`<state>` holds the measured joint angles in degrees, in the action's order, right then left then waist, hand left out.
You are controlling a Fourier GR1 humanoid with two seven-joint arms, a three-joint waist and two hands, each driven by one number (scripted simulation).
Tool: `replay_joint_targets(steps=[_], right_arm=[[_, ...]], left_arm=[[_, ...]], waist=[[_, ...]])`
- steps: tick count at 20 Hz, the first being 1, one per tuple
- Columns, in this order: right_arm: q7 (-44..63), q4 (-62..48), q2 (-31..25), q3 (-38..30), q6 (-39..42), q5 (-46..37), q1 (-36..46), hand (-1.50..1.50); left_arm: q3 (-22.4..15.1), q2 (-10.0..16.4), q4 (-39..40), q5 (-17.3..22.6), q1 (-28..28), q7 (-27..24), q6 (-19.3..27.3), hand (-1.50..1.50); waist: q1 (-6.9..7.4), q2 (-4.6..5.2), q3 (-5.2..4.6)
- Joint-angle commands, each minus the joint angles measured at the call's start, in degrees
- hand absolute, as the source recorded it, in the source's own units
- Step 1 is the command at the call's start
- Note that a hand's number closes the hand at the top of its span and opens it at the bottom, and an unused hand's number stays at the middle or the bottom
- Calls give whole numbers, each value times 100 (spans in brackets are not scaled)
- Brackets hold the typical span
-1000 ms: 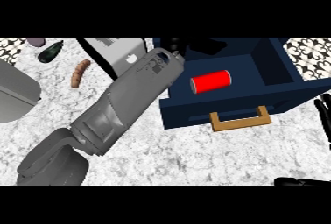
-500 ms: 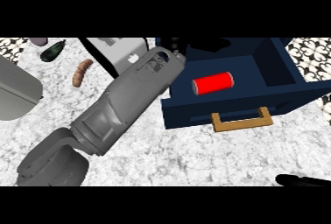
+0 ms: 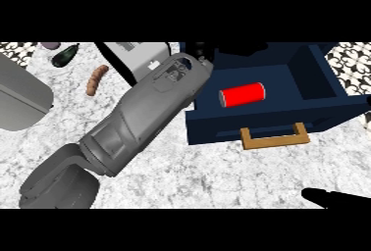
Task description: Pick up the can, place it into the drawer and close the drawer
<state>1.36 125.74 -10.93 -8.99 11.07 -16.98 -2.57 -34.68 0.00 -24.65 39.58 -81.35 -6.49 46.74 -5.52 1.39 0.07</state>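
Heads up, you won't get a hand state from this view. Left hand point(image 3: 232, 49) is only a black shape at the top edge, over the back of the drawer point(image 3: 217, 130), and is cut off there. Can't tell if it's wide, narrow or holding anything. Its forearm point(image 3: 138, 122) runs diagonally across the counter point(image 3: 217, 176) and hides the drawer's left rear corner.

Can point(image 3: 243, 94) is inside the open drawer, on its side, just near-side of the left hand and apart from it. Nothing's touching it.

Handle point(image 3: 275, 138) sits on the drawer front, nearer you than the can, between the two hands.

Right hand point(image 3: 330, 198) is a black sliver at the lower right, with a fingertip by the drawer front's right end, mostly out of view. Can't tell its state either.

To the left of the forearm there's a sausage point(image 3: 95, 80). The dark green thing beyond it is a vegetable; the purple one at the top edge is too cropped to name.
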Motion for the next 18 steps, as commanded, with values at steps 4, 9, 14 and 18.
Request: replay_joint_targets(steps=[4, 9, 14, 18], right_arm=[[-121, -180, -300, 798, -177, -1762, 172, -150], [-179, -780, -394, 1176, -503, -2886, 289, -150], [-167, -1745, -344, 1548, -881, -3830, 544, -150], [-220, -2725, -144, 1590, -1440, -4310, 990, -150]], left_arm=[[-84, 0, -171, 132, 83, -282, 186, -150], [-94, 0, -273, 98, 49, -56, 286, -150], [-28, 0, -378, -65, -121, 295, 345, -150], [133, 357, -405, -143, -273, 643, 0, -150]], waist=[[213, -37, -4], [419, -102, -5], [591, -144, -5], [609, -131, -3]])
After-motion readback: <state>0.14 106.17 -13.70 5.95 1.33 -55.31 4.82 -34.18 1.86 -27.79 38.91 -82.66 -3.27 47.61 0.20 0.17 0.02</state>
